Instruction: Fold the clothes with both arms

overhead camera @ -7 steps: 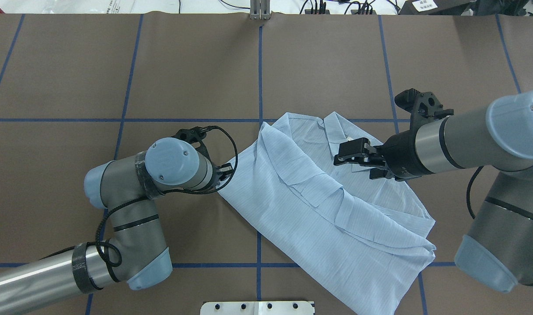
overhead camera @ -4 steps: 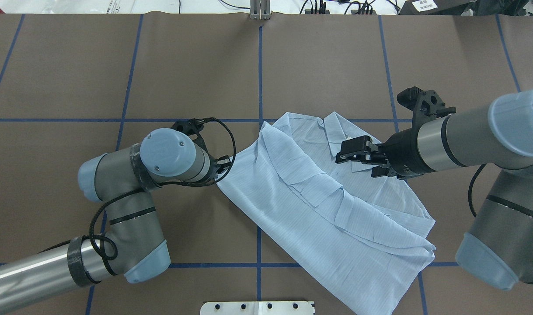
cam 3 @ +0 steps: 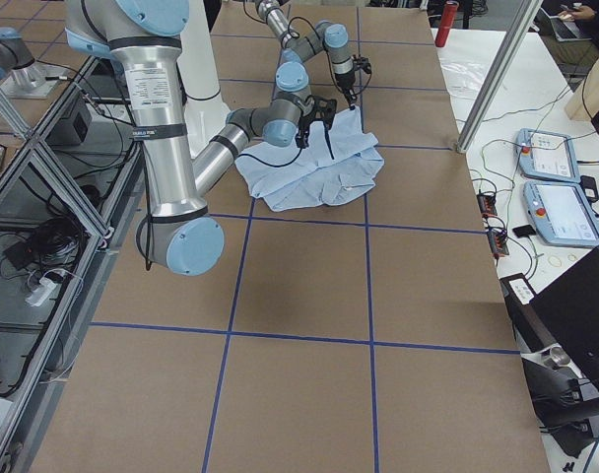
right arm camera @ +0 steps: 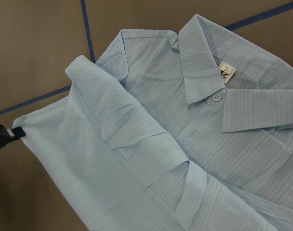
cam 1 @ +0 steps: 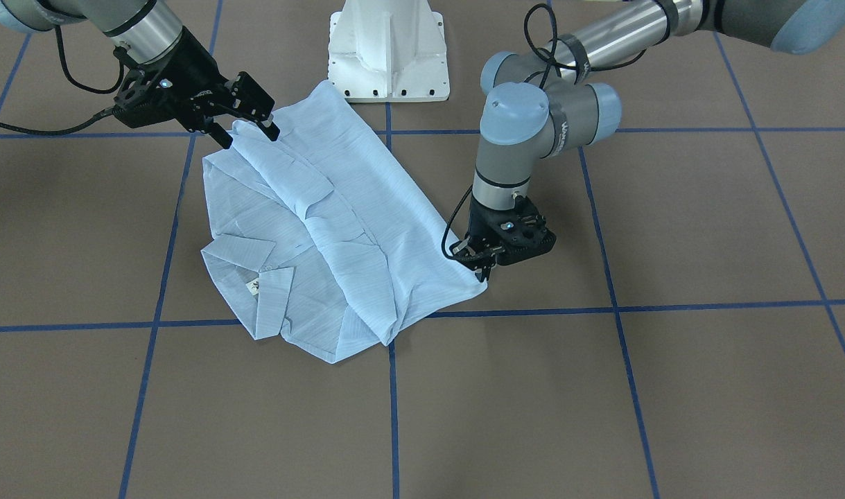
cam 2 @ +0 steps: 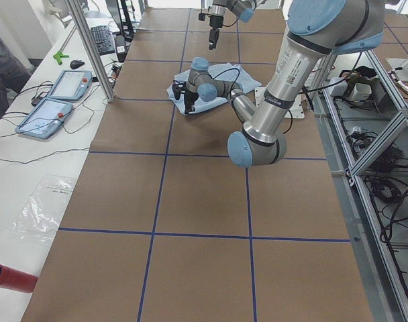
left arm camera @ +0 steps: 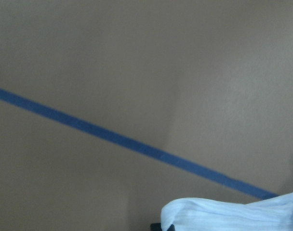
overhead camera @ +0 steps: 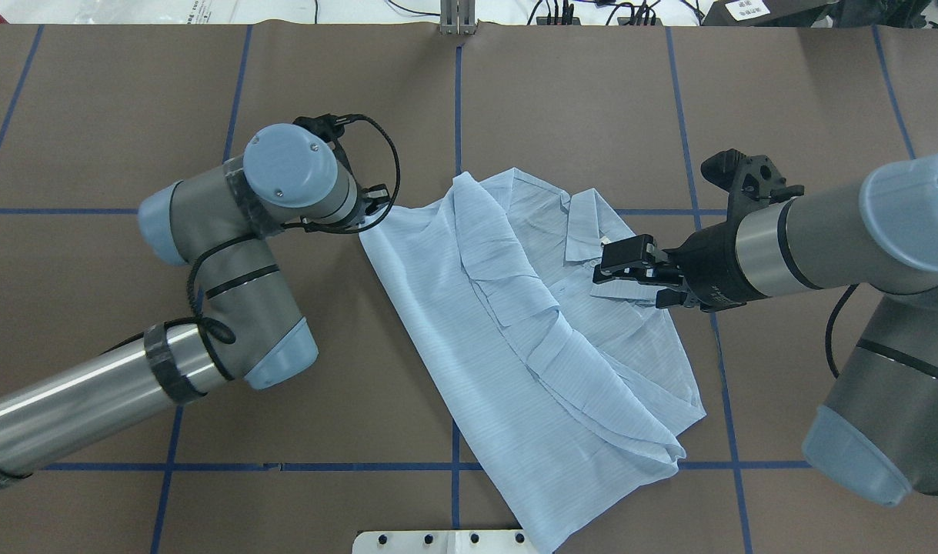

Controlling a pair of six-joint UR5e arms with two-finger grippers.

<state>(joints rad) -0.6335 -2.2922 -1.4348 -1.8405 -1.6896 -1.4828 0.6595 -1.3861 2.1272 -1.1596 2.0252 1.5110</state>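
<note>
The left gripper (overhead camera: 372,206) has travelled toward the far side of the table (overhead camera: 592,115), and the shirt (overhead camera: 515,346) has come with it. The whole shirt has slid far and left, and its near right corner has pulled inward. The right gripper (cam 1: 249,135) has barely shifted.

The left fingers are closed on the shirt's left corner, down at table level. The right fingers are spread wide with nothing between them, raised clear above the shirt. The shirt lies flat around the middle of the table, with a loose flap folded over its left half and the collar (overhead camera: 584,231) at its far right.

The main risk is the single pinch. The cloth is thin, and more dragging could pull it free of the fingers. With nothing holding the right side, a one-corner pull may also swing the shirt askew and rumple the loose flap. If the right gripper comes down on several layers, it may lift more than intended.
</note>
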